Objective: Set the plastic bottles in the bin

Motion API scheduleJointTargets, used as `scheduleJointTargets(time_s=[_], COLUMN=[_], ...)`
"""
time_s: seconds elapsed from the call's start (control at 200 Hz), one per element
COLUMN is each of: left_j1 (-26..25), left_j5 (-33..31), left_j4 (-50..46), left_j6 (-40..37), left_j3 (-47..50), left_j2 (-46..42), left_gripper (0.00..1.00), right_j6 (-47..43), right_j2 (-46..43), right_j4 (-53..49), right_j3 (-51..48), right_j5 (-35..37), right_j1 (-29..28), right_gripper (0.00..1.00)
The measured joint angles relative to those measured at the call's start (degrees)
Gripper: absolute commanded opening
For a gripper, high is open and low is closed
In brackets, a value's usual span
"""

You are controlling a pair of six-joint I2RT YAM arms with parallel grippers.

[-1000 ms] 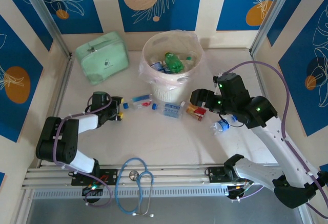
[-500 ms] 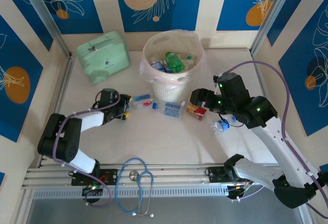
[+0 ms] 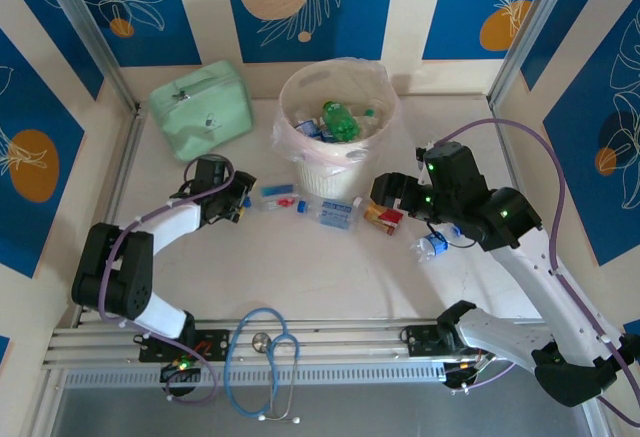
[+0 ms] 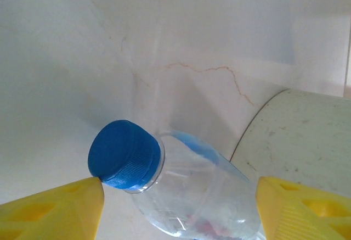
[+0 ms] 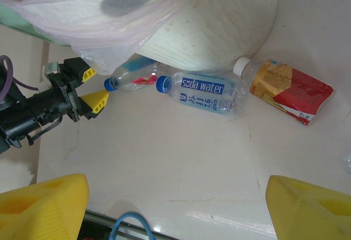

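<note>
Yellow left jaws: left gripper [image 4: 179,188] spread wide, straddling the blue-capped bottle [image 4: 211,177], not clamped yet.
Bottle: lying at the foot of the bin [image 4: 296,135]; looks empty, so light, thin-walled and slick. Squeeze gently, near the stiffer neck.
Right gripper [image 5: 175,207]: gaping, empty, hovering near the soda water bottle [image 5: 203,94].
Bin: green bottle [image 3: 338,122] already inside.

A small clear bottle [image 4: 186,196] with a blue cap lies on its side between the left fingers [image 4: 55,210], with the cap close to one tip. Just beyond it stands the cream bin [image 4: 296,135], lined with thin plastic. It holds a green bottle [image 3: 338,122] and some clear ones. Ahead of the right fingers [image 5: 44,204], a soda water bottle [image 5: 205,93] and a red-and-yellow bottle [image 5: 288,89] lie flat just beside the bin.
</note>
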State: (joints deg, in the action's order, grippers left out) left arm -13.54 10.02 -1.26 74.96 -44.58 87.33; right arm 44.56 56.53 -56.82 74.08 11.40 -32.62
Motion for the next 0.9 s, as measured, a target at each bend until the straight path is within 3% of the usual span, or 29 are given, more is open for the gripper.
scheduleJointTargets(time_s=[0.38, 0.9], left_j1=[0.0, 0.02], left_j5=[0.0, -1.38], left_j4=[2.95, 1.9], left_j6=[7.28, 8.59], left_j3=[1.7, -2.8], left_j2=[2.29, 8.7], left_gripper=[0.7, 0.54], right_j6=[-0.2, -0.22], right_j2=[0.0, 0.0], right_j4=[-0.02, -0.24], right_j3=[0.0, 0.0], right_j5=[0.0, 0.02], right_j1=[0.07, 0.61], right_gripper=[0.84, 0.84])
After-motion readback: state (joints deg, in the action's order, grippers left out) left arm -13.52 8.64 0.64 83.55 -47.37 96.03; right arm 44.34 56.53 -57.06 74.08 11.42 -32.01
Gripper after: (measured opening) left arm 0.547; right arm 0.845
